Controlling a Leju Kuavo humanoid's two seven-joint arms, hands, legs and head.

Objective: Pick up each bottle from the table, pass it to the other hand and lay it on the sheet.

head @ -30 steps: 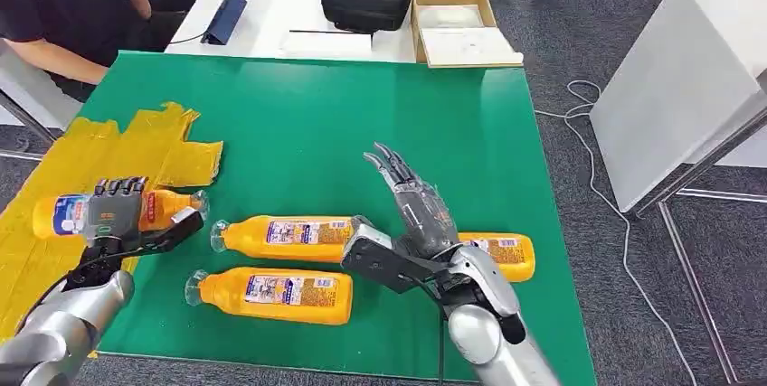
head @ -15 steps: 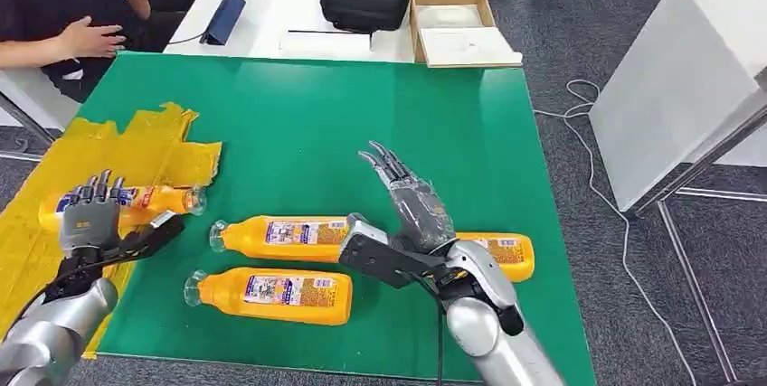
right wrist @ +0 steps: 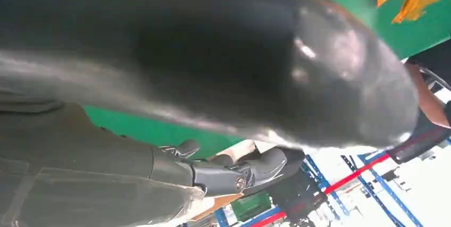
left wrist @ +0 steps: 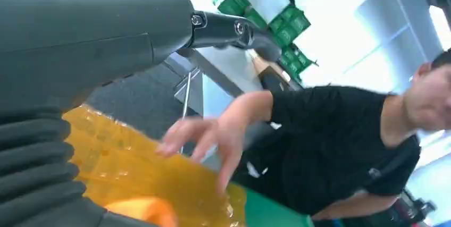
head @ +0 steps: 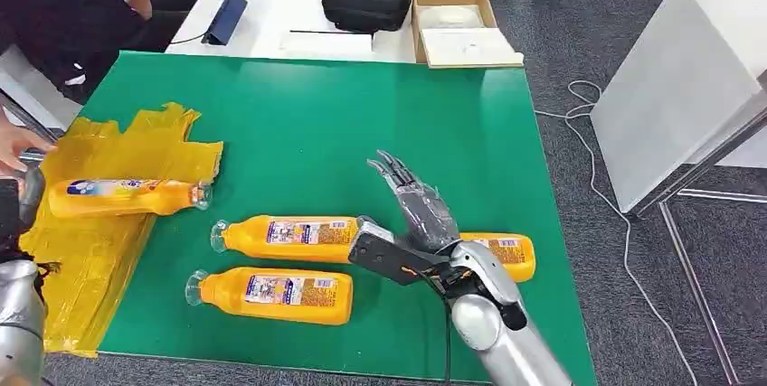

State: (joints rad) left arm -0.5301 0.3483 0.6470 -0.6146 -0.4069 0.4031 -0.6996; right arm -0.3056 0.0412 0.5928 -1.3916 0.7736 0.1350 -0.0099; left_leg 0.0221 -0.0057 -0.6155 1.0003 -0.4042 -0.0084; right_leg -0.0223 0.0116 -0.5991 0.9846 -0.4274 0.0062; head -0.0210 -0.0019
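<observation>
The right robot hand (head: 418, 214) is held above the green surface (head: 298, 115) with its fingers spread and nothing in them, tilted up over the right-hand bottle (head: 500, 254), which is partly hidden behind it; this bottle is judged the likely next pick. The left robot hand (left wrist: 64, 67) is seen close up in its wrist view, but whether it is released or clenched cannot be told. 1 bottle (head: 127, 197) lies on its side on the yellow sheet (head: 136, 146), its long axis running left to right and its cap pointing right, toward the middle of the surface; it is judged to be delivered. 2 more bottles, the middle bottle (head: 285, 235) and the near bottle (head: 271, 294), lie flat on the green, parallel, with caps pointing left toward the sheet. A person's hand (head: 16, 140) is seen at the sheet's far left edge.
</observation>
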